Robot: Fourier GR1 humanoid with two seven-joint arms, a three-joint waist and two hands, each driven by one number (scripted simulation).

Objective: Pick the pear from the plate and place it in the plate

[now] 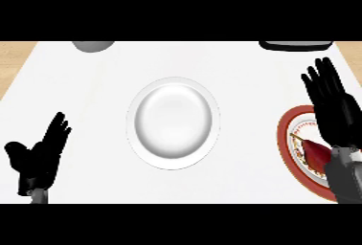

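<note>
Showing the right hand (332,115) stretching up the right side of the white counter (84,95), fingers lying straight and slightly spread, gripping nothing. Hanging over the red-rimmed plate (284,143), with the palm and the grey forearm (344,174) covering much of that plate's right half. Lying just left of the wrist and partly tucked under it, on the red-rimmed plate: the pear (313,154), looking dark red, with only its left part showing; not telling from this view whether the hand is touching it. Sitting well to the left of the right hand, in the middle of the counter between the two hands: the white plate (173,81), carrying nothing. Resting open at the lower left, fingers pointing up and thumb standing apart, holding nothing: the left hand (39,155), well apart from the white plate. Peeking in beyond the right hand's fingertips, at the far edge: a black object (295,45). Showing far off to the left along the same edge: a grey rounded object (93,45), cut off by the view
</note>
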